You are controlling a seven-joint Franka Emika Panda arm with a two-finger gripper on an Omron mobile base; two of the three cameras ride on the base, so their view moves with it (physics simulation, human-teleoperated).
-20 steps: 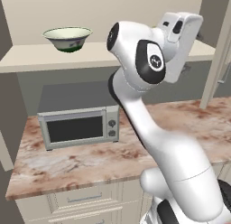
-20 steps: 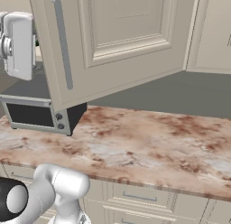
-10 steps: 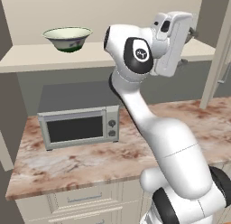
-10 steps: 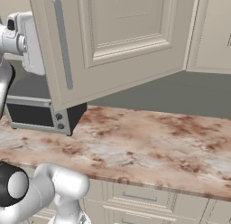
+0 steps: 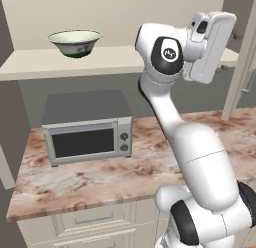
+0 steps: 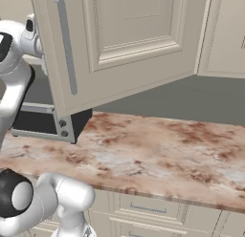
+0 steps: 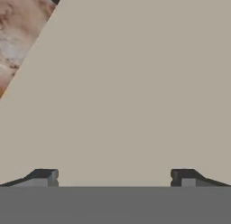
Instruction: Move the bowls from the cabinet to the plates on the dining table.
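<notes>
Gaping wide, pincer empty, facing plain beige cabinet door

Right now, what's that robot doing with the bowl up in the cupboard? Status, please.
End effector open, empty, raised at shelf height. Cream-white bowl on cabinet shelf, untouched, off to the hand's left. Open cabinet door hangs over counter, beside the arm.

Bowl on cabinet shelf, above microwave on counter

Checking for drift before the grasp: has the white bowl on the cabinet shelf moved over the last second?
No. The white bowl sits at the same spot on the shelf, above the microwave.
</notes>
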